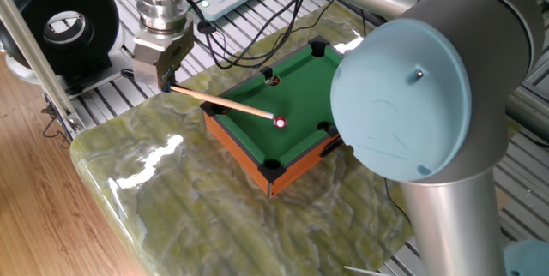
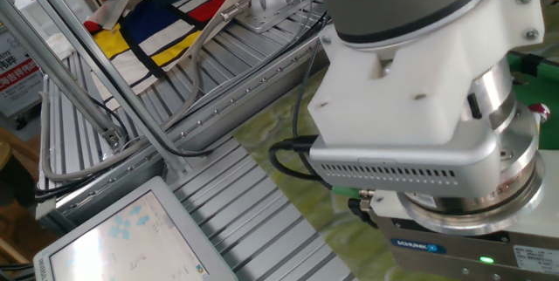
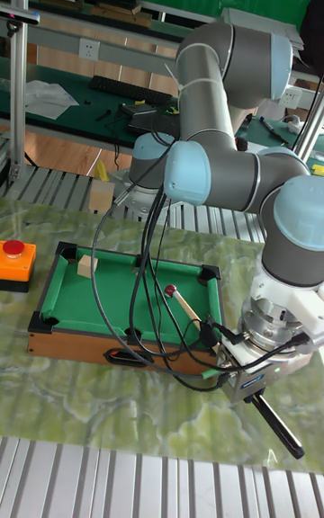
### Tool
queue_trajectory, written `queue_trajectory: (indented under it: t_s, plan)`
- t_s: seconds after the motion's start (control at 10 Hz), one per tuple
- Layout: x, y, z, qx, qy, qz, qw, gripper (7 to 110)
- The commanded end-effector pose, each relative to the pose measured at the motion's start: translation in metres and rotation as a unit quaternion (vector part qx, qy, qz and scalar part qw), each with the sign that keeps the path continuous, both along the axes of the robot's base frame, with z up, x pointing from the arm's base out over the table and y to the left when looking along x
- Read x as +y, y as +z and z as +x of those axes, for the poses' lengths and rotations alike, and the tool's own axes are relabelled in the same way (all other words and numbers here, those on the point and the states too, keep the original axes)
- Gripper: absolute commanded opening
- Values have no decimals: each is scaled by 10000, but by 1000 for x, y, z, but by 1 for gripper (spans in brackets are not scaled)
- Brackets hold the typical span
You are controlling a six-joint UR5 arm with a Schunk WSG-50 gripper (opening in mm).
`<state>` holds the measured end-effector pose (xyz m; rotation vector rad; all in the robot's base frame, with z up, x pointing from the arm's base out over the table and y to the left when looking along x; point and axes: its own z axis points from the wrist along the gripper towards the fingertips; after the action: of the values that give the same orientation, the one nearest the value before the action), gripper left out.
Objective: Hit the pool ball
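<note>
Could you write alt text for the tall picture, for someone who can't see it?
A grey robot arm's gripper holds a wooden cue whose tip meets a tiny dark-red pool ball on a small green pool table. A tan cube sits on the felt.

Arm bent low over the table's edge; wrist vertical; hand (image 1: 163, 77) pointing down, fingers closed.

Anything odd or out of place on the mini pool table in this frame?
A tan wooden cube sits on the green felt near a far corner, which doesn't belong on a pool table. Otherwise the cue tip meets the pool ball normally.
</note>
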<state>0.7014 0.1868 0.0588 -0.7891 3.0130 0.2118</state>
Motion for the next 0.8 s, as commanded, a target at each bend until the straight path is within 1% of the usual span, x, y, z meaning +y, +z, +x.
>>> queue_trajectory:
  t_s: [0.0, 0.2, 0.3, 0.4, 0.5, 0.6, 0.7]
  plan:
    - [-24, -9, -12, 161, -59, -271, 9995, 7]
    - [-54, -17, -27, 306, -76, -549, 9980, 7]
    - [-57, -13, -33, 362, -94, -520, 9979, 7]
    - [-52, -6, -33, 387, -103, -421, 9983, 7]
    - [-42, 3, -30, 415, -143, -317, 9985, 7]
    - [-36, 11, -25, 443, -186, -312, 9984, 7]
    - [-25, 20, -20, 445, -258, -208, 9985, 7]
